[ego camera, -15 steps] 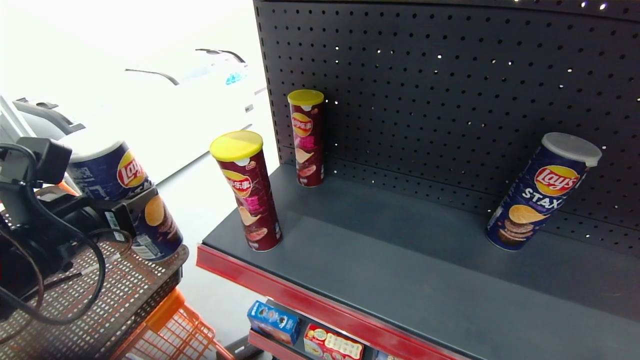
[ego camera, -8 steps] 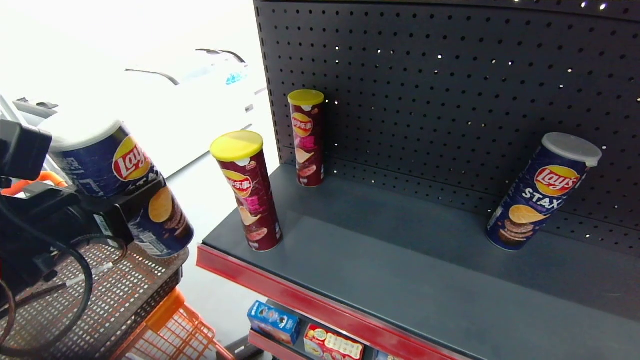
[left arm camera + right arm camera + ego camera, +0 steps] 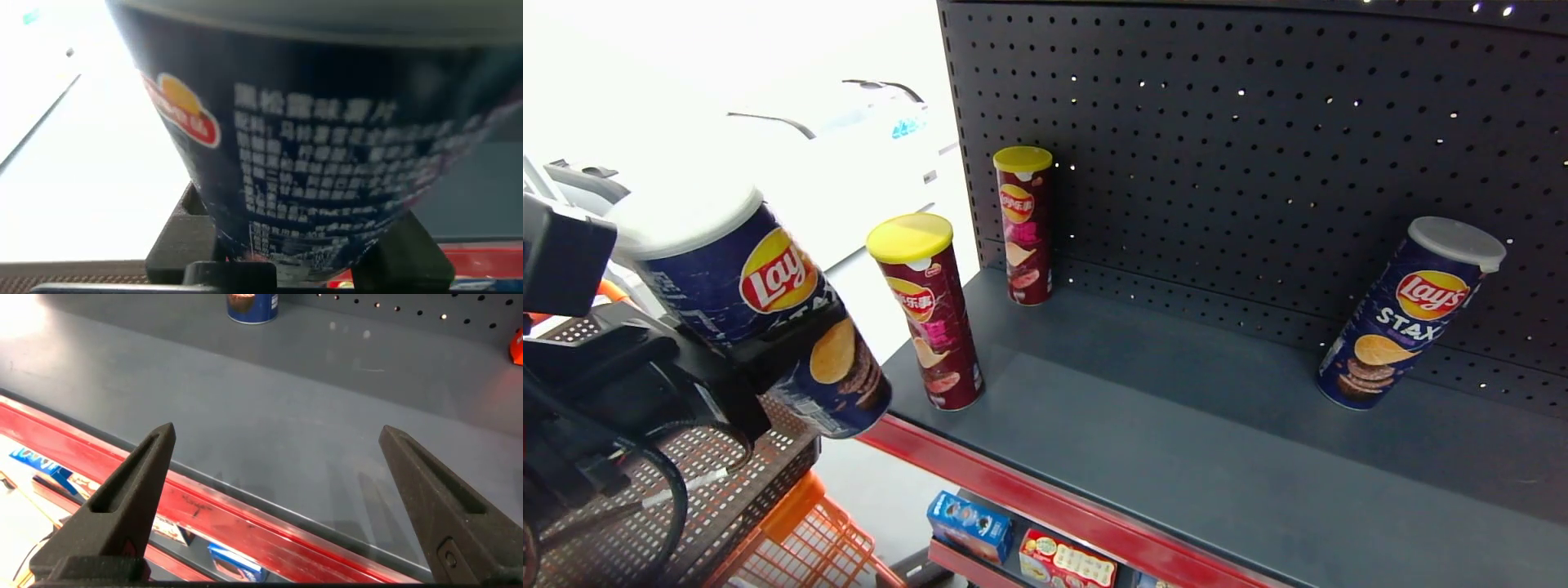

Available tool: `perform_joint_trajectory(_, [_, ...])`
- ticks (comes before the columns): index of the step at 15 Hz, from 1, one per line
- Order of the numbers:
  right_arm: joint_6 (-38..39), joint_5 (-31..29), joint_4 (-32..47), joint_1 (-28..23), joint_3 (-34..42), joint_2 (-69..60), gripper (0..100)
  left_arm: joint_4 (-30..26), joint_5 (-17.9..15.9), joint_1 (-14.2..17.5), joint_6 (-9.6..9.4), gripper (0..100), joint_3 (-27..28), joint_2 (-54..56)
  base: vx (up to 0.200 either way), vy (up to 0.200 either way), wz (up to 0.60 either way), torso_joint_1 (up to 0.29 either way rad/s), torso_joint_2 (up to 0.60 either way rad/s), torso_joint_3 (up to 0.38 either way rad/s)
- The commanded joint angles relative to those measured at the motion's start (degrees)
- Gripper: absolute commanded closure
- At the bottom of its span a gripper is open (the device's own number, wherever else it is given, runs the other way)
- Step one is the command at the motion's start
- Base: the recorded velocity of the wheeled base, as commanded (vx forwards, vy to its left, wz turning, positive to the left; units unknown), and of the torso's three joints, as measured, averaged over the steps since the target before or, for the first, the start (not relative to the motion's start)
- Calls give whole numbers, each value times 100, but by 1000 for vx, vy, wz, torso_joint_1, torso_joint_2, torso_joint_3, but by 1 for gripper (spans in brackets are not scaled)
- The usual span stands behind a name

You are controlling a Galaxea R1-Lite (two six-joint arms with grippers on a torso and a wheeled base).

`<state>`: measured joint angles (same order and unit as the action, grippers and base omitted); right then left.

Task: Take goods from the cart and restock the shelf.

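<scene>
Well, on the shelf [image 3: 1176, 441] two red, yellow-lidded cans stand upright at its left end: the near red can [image 3: 929, 314] by the front edge, the far red can [image 3: 1023, 224] against the pegboard [image 3: 1258, 147]. Another blue can [image 3: 1409, 318] stands upright on the shelf far right. My left claw [image 3: 768, 351] is clamped around the blue can [image 3: 743, 278], which is tilted above the cart [image 3: 727, 506], just beside the near red can. My right claw [image 3: 274, 433] gapes wide over the shelf front. Boxes [image 3: 970, 523] sit below the shelf.

Navy held can [image 3: 760, 318], white lid, red-and-yellow badge. Same navy on right can [image 3: 1409, 318], pale grey lid. Maroon front can [image 3: 927, 314] and back can [image 3: 1023, 224], yellow lids. Dark grey shelf [image 3: 1176, 425], red edge; black pegboard [image 3: 1258, 122] dotted with holes; orange cart [image 3: 800, 523], dark mesh.
</scene>
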<state>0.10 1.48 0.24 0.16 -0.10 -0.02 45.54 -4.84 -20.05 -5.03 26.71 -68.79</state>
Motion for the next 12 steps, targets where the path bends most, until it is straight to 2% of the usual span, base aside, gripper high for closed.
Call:
perform_joint_trajectory(1, [-1, 2, 2, 2, 1, 2, 0, -10, -8, -429, 38, 100, 10, 41, 0, 0, 0, 0, 0, 0])
perform_joint_trajectory(4, [-1, 2, -7, 2, 1, 2, 0, -2, -17, -728, 29, 100, -17, 41, 0, 0, 0, 0, 0, 0])
perform_joint_trajectory(5, [-1, 2, 2, 2, 1, 2, 0, -10, -17, -965, 38, 100, -61, 41, 0, 0, 0, 0, 0, 0])
perform_joint_trajectory(8, [-1, 2, 2, 2, 1, 2, 0, -10, -26, -1361, 38, 100, -25, -20, 0, 0, 0, 0, 0, 0])
perform_joint_trajectory(12, [-1, 2, 2, 2, 1, 2, 0, -10, -281, -1440, 90, 100, 71, -249, 0, 0, 0, 0, 0, 0])
